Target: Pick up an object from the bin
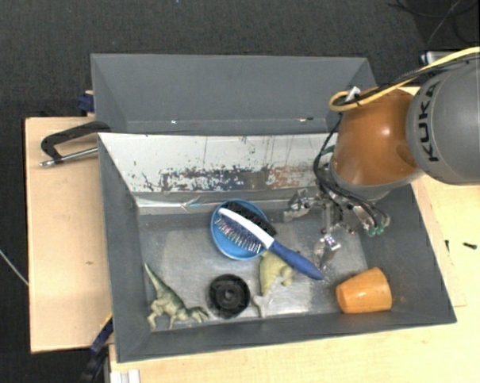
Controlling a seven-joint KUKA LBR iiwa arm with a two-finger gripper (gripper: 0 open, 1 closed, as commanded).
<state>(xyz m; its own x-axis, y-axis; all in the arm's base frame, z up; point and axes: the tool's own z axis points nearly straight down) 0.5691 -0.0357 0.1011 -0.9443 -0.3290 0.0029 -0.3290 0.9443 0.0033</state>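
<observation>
My gripper [329, 237] hangs under the orange wrist cover at the bin's right side, low over the floor. Its tip is just right of the end of a brush's blue handle [295, 263]. The brush has a white bristle head lying across a round blue dish [235, 233]. An orange cup [364, 291] lies on its side in the front right corner, below and right of the gripper. A pale yellow-green toy figure [272, 274] sits under the brush handle, left of the gripper.
A black round cap [229, 294] lies at the front middle. A green toy dinosaur [169, 302] lies in the front left corner. The arm and its cables cover the bin's right back area.
</observation>
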